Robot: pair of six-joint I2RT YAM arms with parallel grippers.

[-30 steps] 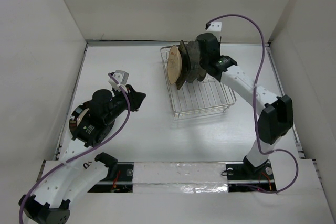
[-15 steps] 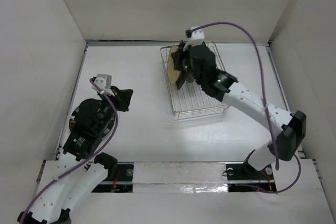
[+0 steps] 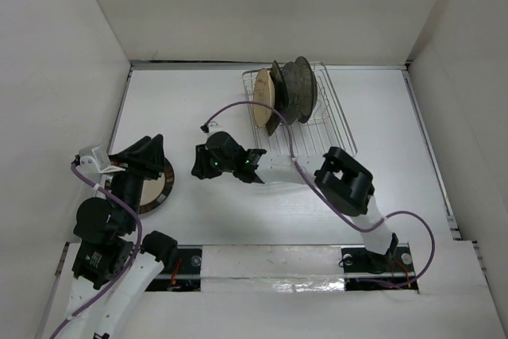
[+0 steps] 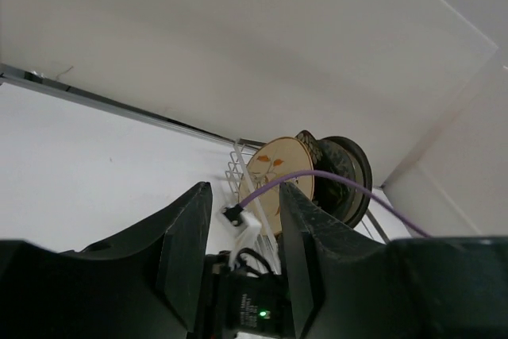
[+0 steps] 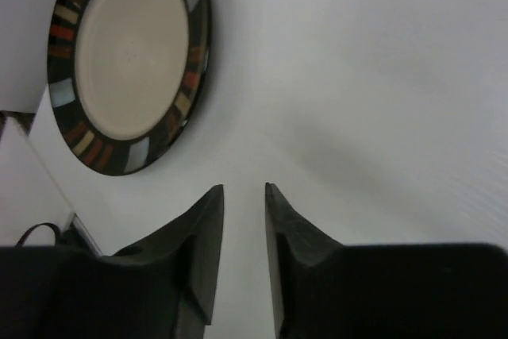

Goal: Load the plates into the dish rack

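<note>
Loose plate (image 5: 131, 61): round, cream centre, dark rim with coloured bars. It lies flat on the table (image 3: 198, 101) at the near left, face up, well apart from the rack (image 3: 341, 129).
Racked plates: four stand on edge at the rack's far end, side by side in a left-to-right row.
Their facing: flat faces look left and right, and the edge lines run near to far with a slight lean.
Order: tan plate (image 3: 263, 94) leftmost, a dark plate (image 3: 276, 109) seen edge-on just beside it, then two dark round plates (image 3: 300, 89) on the right.
Left gripper (image 4: 244, 192): above the loose plate's far edge, covering part of it from overhead. The fingers are apart with nothing between them, aimed toward the rack.
Right gripper (image 5: 244, 190): reached across to mid-table between rack and loose plate, pointing left at that plate. The fingers have a narrow gap between them and are empty.
</note>
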